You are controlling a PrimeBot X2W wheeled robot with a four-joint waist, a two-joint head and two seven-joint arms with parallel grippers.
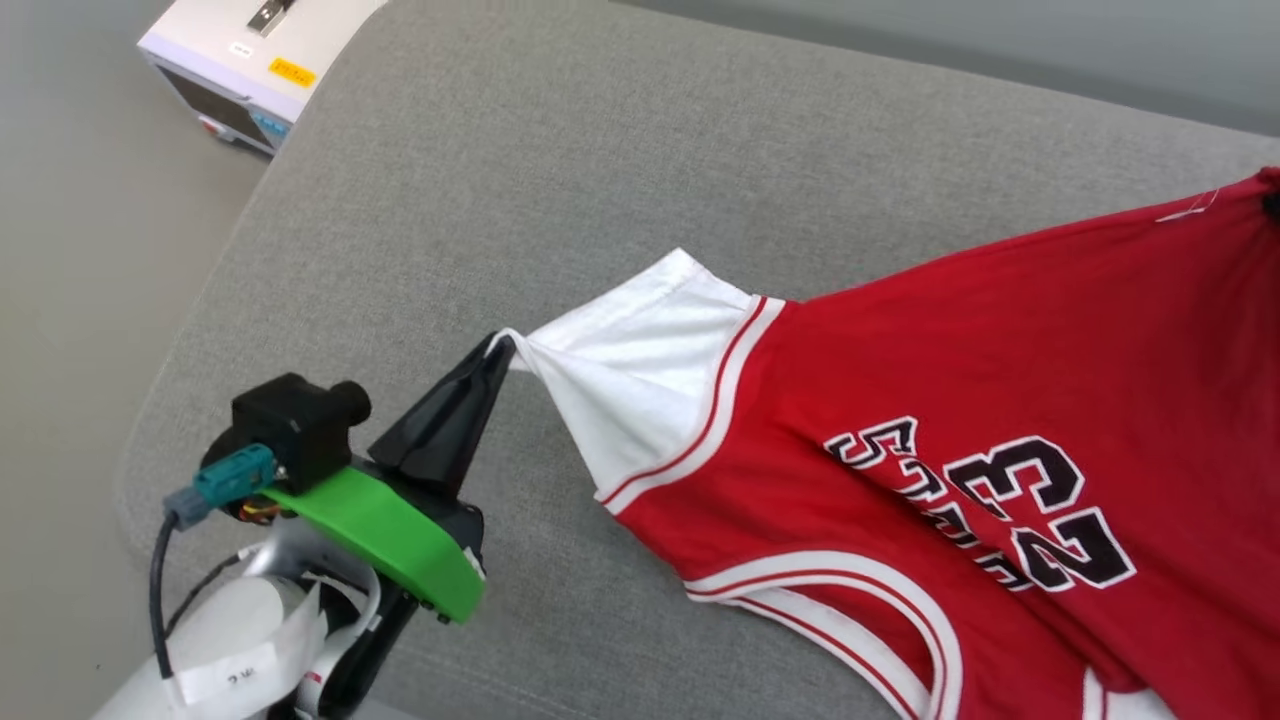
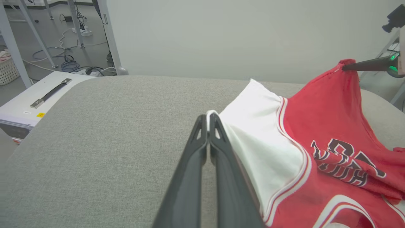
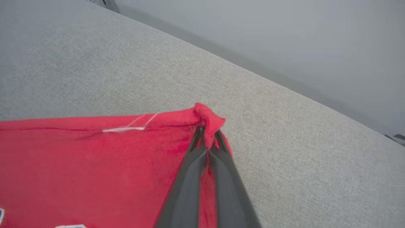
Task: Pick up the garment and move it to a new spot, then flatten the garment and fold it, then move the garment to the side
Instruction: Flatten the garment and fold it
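Left hand at eight o'clock pinches a sleeve, right hand at two o'clock pinches a red corner of the shirt; best pull apart evenly, cloth taut.

Stock in sight:
- one garment, a red jersey
- two white sleeves on it
- two large black numerals on it
- two grippers, the left gripper and the right gripper, two dark fingers each
- one grey cushioned surface
- one white box, with one black handle and one yellow label
- one white basket
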